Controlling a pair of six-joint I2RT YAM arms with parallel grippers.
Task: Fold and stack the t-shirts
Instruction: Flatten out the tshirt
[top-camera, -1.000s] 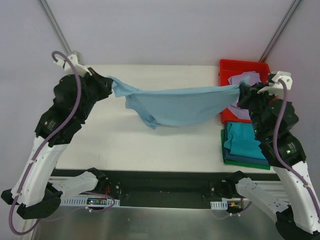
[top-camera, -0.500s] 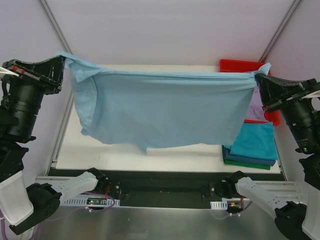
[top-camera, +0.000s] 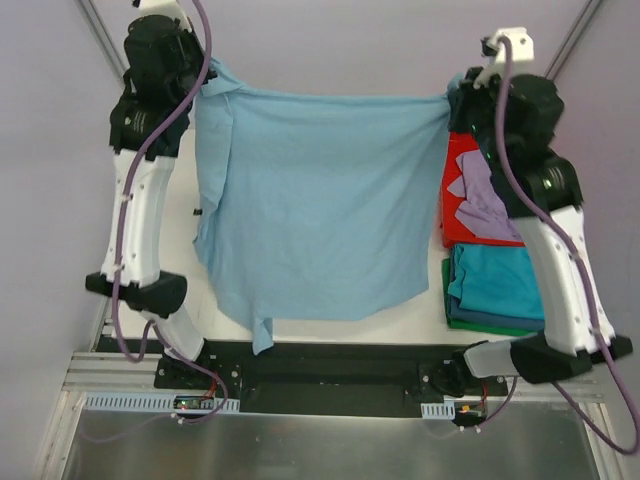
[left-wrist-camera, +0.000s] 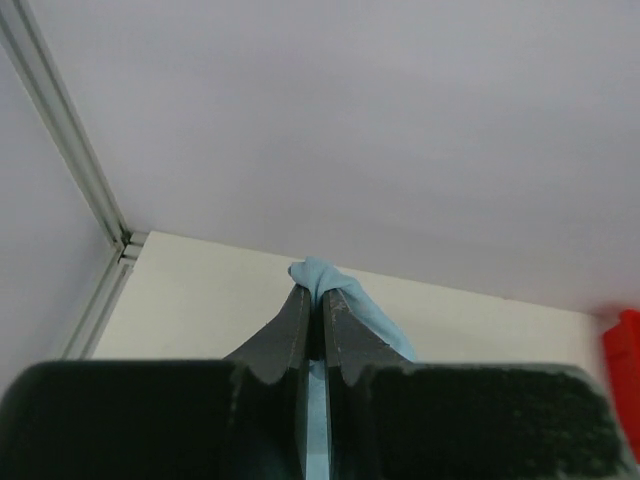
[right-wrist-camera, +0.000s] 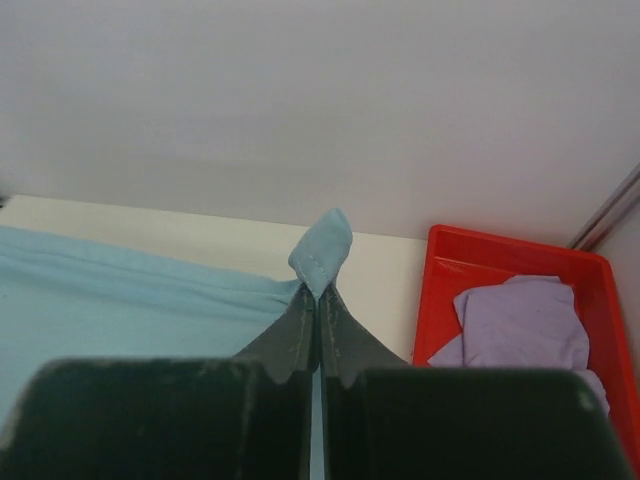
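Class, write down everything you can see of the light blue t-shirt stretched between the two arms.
The light blue t-shirt is soft, thin knit cloth, plain on the side shown. It hangs spread like a sheet, its top edge taut and nearly level. The left gripper and right gripper are each shut on a top corner, and a stitched tip pokes out past the right one. One flap droops lowest at the bottom left. Whether the cloth touches the table is unclear.
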